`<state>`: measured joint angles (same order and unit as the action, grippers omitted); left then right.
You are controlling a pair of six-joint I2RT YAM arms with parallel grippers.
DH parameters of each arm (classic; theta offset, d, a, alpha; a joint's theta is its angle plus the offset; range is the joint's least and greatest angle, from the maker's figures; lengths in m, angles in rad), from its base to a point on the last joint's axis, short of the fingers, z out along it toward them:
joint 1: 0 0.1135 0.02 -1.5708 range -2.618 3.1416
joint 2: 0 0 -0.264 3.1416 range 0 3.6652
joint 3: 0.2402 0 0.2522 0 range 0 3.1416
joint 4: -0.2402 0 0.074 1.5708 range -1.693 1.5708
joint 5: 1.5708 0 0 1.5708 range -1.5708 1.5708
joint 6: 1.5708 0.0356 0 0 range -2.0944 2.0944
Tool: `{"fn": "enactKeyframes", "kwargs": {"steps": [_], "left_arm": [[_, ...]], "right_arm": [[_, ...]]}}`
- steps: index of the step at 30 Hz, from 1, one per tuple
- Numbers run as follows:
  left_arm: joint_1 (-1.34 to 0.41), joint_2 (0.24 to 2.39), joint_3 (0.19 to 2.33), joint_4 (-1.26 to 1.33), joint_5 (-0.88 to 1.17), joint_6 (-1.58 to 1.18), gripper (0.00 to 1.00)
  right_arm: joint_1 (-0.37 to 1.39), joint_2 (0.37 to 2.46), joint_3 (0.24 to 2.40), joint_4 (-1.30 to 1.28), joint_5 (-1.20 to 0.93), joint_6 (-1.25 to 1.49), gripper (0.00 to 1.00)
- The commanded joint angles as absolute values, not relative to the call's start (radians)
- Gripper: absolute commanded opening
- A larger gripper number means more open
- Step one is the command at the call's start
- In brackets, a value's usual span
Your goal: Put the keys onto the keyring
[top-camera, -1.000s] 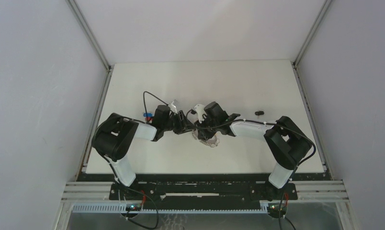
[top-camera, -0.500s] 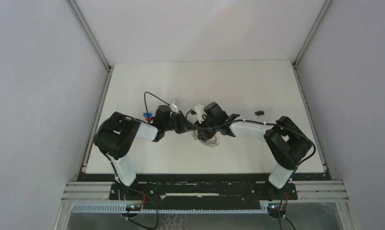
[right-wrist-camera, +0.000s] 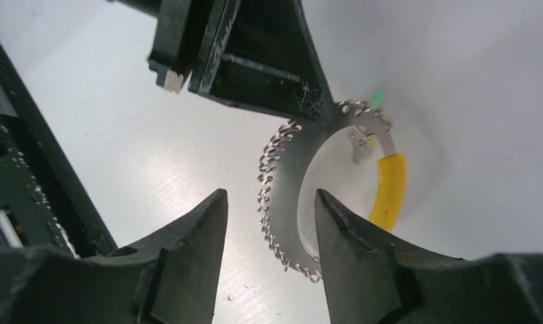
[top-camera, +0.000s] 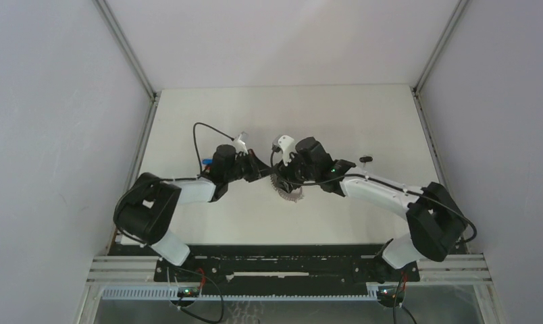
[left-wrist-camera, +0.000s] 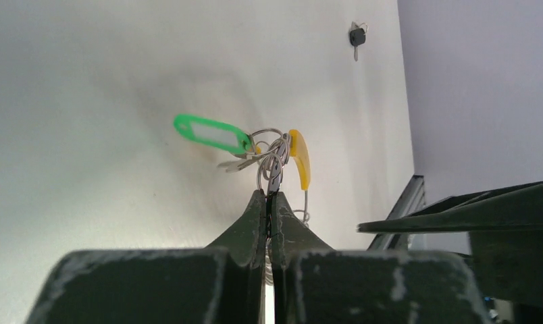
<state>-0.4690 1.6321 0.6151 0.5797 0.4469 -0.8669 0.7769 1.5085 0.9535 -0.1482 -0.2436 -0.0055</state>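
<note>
The keyring (right-wrist-camera: 280,197), a silver chain loop with a yellow strip (right-wrist-camera: 389,189) and a green tag (left-wrist-camera: 211,133), hangs just above the table centre (top-camera: 290,194). My left gripper (left-wrist-camera: 267,194) is shut on the small metal rings at the loop's top, as the right wrist view also shows (right-wrist-camera: 255,61). My right gripper (right-wrist-camera: 269,202) is open, its fingers (right-wrist-camera: 353,236) standing on either side of the chain's lower arc without pinching it. In the top view the two grippers (top-camera: 262,173) (top-camera: 281,181) meet tip to tip. The tiny black-headed key (top-camera: 365,159) (left-wrist-camera: 356,37) lies alone on the table, to the right.
A blue-headed key (top-camera: 207,162) peeks out beside the left wrist. The white table (top-camera: 363,121) is walled by grey panels left and right, with a metal rail along its right edge (left-wrist-camera: 400,202).
My left gripper has shut on the keyring's rings. My right gripper has let go and opened. Both wrists shifted slightly away from the bases, and the loop went with them.
</note>
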Motion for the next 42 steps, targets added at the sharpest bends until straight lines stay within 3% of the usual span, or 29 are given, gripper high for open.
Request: {"fn": "enactKeyframes", "kwargs": {"steps": [1, 8, 14, 18, 29, 34, 42], "left_arm": [[-0.523, 1.486, 0.673, 0.402, 0.344, -0.652, 0.0], [-0.568, 1.303, 0.81, 0.083, 0.2, -0.256, 0.0], [-0.626, 1.263, 0.935, -0.086, 0.195, 0.086, 0.0], [-0.648, 1.245, 0.985, -0.176, 0.226, 0.244, 0.0], [-0.666, 1.218, 1.098, -0.319, 0.389, 0.458, 0.0], [-0.684, 1.215, 1.105, -0.33, 0.421, 0.476, 0.0], [-0.699, 1.216, 1.114, -0.336, 0.455, 0.493, 0.0]], "right_arm": [[0.781, 1.408, 0.95, -0.137, -0.235, -0.022, 0.51], [0.691, 1.259, 0.95, -0.198, -0.328, -0.05, 0.6], [0.539, 1.206, 0.95, -0.161, -0.626, -0.08, 0.66], [0.525, 1.203, 0.95, -0.127, -0.648, -0.164, 0.68], [0.531, 1.274, 0.983, -0.105, -0.853, -0.436, 0.67], [0.534, 1.349, 1.025, -0.132, -0.937, -0.531, 0.58], [0.541, 1.394, 1.038, -0.103, -1.0, -0.561, 0.53]]}}
